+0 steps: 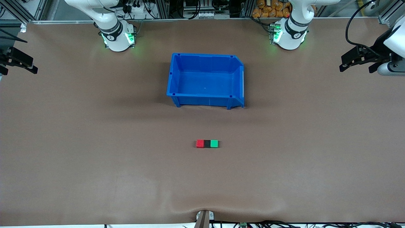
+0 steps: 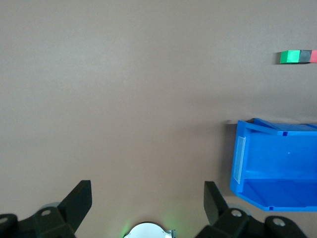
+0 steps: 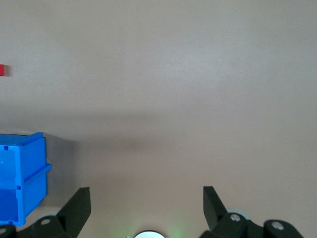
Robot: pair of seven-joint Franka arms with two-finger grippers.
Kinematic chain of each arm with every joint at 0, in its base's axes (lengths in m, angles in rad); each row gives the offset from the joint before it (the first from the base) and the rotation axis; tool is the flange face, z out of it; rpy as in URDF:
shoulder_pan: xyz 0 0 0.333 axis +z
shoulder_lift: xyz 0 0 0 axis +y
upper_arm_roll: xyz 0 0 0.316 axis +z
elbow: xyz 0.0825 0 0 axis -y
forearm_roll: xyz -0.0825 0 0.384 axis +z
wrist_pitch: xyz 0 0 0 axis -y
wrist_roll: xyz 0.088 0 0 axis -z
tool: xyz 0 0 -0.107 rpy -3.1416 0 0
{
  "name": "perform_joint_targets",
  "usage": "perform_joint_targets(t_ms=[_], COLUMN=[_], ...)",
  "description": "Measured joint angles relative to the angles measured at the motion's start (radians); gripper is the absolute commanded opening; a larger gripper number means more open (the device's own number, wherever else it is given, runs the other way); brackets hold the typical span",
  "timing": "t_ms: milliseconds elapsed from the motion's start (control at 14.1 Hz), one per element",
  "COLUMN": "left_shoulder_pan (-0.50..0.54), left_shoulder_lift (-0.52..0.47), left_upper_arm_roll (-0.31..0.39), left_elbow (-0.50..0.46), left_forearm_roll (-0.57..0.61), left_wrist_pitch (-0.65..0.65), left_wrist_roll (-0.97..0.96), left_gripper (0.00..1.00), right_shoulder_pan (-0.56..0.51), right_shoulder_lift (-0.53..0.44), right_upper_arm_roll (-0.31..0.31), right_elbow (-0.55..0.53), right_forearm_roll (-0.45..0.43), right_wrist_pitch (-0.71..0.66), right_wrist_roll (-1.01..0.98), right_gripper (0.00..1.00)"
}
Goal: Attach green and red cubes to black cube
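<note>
The red cube (image 1: 200, 143), the black cube (image 1: 207, 143) and the green cube (image 1: 214, 143) lie in one touching row on the brown table, black in the middle, nearer to the front camera than the blue bin. The left wrist view shows the green cube (image 2: 290, 56), the black cube (image 2: 305, 55) and a sliver of the red cube (image 2: 314, 55). Only the red cube's edge (image 3: 1, 70) appears in the right wrist view. My left gripper (image 1: 343, 63) (image 2: 147, 186) hangs open and empty at the left arm's end. My right gripper (image 1: 31, 65) (image 3: 146, 189) hangs open and empty at the right arm's end.
An empty blue bin (image 1: 202, 100) (image 2: 237, 163) (image 3: 29, 168) stands mid-table between the cubes and the arm bases. A small clamp (image 1: 204, 218) sits at the table edge nearest the front camera. Both arms wait far from the cubes.
</note>
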Motion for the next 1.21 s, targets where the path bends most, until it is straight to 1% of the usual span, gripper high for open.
perform_joint_targets(t_ms=[426,710,852,1208], left_shoulder_pan=[0.015,0.01,0.011,0.012], left_shoulder_lift=[0.024,0.036,0.036,0.032], left_upper_arm_roll=[0.001,-0.007,-0.007,-0.006], left_elbow=[0.008,0.009,0.01,0.019], left_forearm_roll=[0.001,0.066,0.068,0.065], left_wrist_pitch=[-0.005,-0.006,-0.008,-0.04], left_wrist_roll=[0.034,0.097,0.128,0.13], left_gripper=[1.0,1.0,1.0,1.0], right_shoulder_pan=[0.0,0.0,0.0,0.0], right_shoulder_lift=[0.0,0.0,0.0,0.0], right_upper_arm_roll=[0.0,0.0,0.0,0.0], right_elbow=[-0.001,-0.001,-0.001,-0.001], right_forearm_roll=[0.001,0.001,0.001,0.001], right_wrist_pitch=[-0.002,-0.004,-0.005,-0.005], right_wrist_roll=[0.0,0.0,0.0,-0.001], right_gripper=[1.0,1.0,1.0,1.0])
